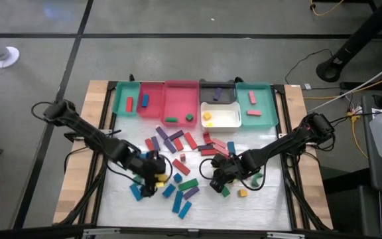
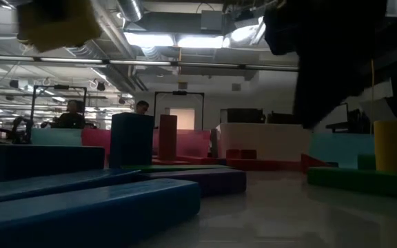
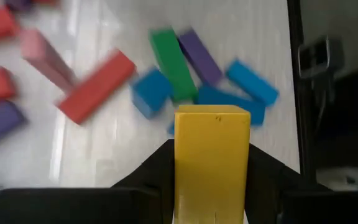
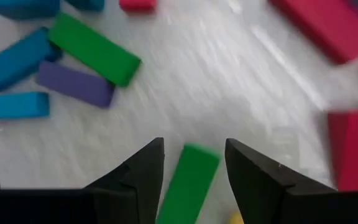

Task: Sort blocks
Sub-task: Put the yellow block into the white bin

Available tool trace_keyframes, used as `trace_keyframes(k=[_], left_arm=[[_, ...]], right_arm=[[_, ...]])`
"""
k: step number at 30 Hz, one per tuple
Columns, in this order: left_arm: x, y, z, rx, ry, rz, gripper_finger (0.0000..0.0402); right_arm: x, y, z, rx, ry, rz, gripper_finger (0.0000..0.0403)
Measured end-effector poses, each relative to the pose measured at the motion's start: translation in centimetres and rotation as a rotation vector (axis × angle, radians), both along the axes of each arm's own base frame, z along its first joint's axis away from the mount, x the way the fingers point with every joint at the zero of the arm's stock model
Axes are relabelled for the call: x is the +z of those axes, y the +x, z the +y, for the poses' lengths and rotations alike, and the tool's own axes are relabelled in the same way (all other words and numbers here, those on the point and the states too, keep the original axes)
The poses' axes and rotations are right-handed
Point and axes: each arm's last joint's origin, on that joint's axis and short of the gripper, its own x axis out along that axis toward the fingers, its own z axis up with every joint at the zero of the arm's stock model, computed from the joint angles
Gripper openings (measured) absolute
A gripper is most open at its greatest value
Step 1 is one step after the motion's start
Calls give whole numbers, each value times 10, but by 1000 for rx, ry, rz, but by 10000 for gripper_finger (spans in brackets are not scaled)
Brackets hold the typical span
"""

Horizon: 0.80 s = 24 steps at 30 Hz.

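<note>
Yellow solid block (image 3: 212, 163) sits clamped between the left gripper's (image 3: 212, 186) dark fingers (image 3: 154, 180); the left wrist view shows it end-on, over blurred blocks on the glossy white tabletop: a green bar (image 3: 173, 62), a purple bar (image 3: 199, 56), blue pieces (image 3: 252, 81), a red bar (image 3: 96, 86) and a pink bar (image 3: 45, 57). High view places that left gripper (image 1: 152, 174) over the left part of the scattered pile, yellow showing at its tip.

Right gripper (image 4: 193, 168) stands parted, fingers (image 4: 145, 171) on either side of a green bar (image 4: 188, 186); whether the pads touch it cannot be told, so not counted as a grip. Same view shows another green bar (image 4: 94, 48), a purple bar (image 4: 74, 84), blue bars (image 4: 14, 59) and red blocks (image 4: 353, 149). High view puts the right gripper (image 1: 225, 174) over the right side of the pile, a small yellow cube (image 1: 242, 193) near it.

The high view shows the row of trays at the table's far edge: teal tray (image 1: 121, 106) with a red and a blue piece, pink tray (image 1: 152, 93), second pink tray (image 1: 181, 89) with green pieces, black tray (image 1: 209, 86), white tray (image 1: 229, 123) with yellow pieces, teal tray (image 1: 265, 93) with pink ones.

Low view alone gives block heights: an upright dark blue block (image 2: 131, 140), an upright red one (image 2: 167, 136), flat blue bars (image 2: 88, 213) up close, and people seated far back in the room.

No readable writing or labels.
</note>
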Motion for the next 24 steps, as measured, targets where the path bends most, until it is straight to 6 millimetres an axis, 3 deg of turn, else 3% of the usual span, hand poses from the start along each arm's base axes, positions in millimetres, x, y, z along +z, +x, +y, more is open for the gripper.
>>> trace_keyframes(k=[5, 10, 20, 24], left_arm=[[15, -4, 13, 57, 4, -65, 118], [17, -2, 20, 68, 16, -74, 117], [18, 3, 28, 93, 18, -89, 118], [23, 12, 36, 143, 7, -169, 120]], right_arm=[[-12, 4, 4, -7, 47, 47, 172], [-23, 3, 3, -12, 21, 108, 172], [-28, 1, 5, -36, 61, 152, 172], [-28, 2, 5, -36, 62, 150, 172]])
